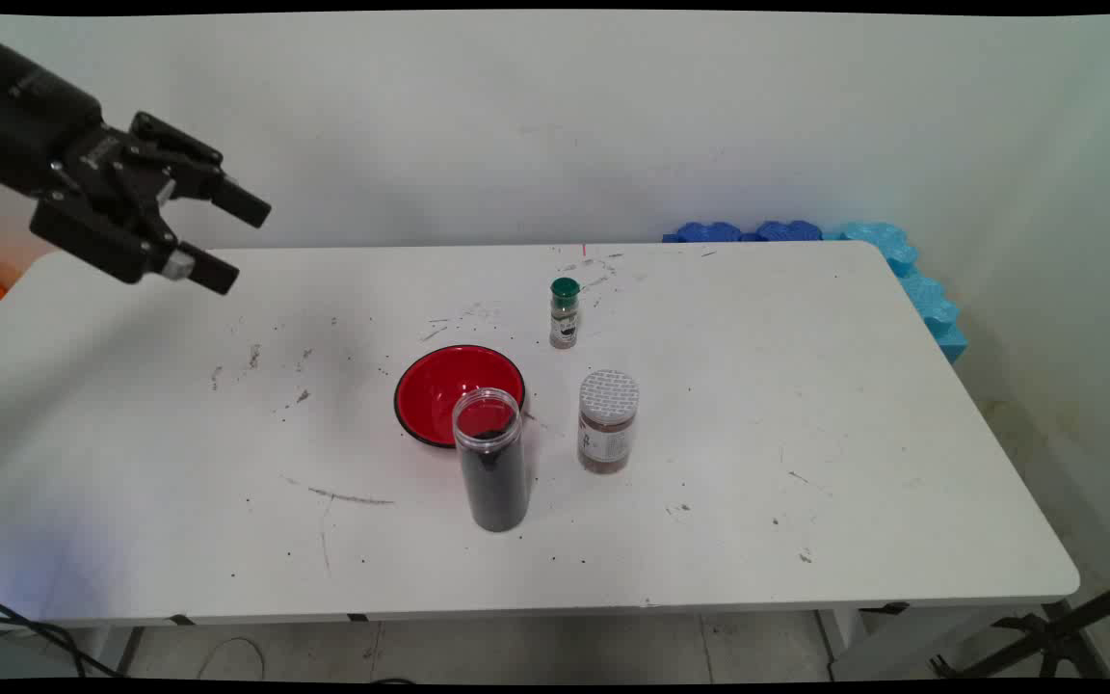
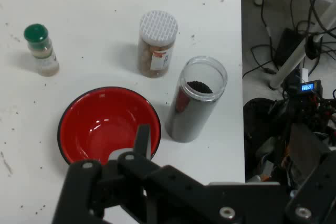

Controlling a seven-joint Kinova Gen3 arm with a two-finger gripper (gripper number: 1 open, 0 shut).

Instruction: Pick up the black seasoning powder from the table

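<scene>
Above the white desk (image 1: 806, 405) at its far left, the black two-finger pincer (image 1: 232, 241) hangs spread and empty, well apart from the red bowl (image 1: 459, 393). Just beside the bowl stand an open clear jar of dark grains (image 1: 490, 472), a white-lidded brown jar (image 1: 608, 421) and a small green-capped shaker (image 1: 564, 313).

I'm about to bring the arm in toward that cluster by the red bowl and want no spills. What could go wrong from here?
The open jar of dark contents has no lid and stands tall and narrow, right against the red bowl; a sideways nudge would probably tip it and spill. The white-lidded jar stands close beside it, leaving little room for the gripper between them. The small green-capped bottle behind looks light and easy to knock over.
</scene>
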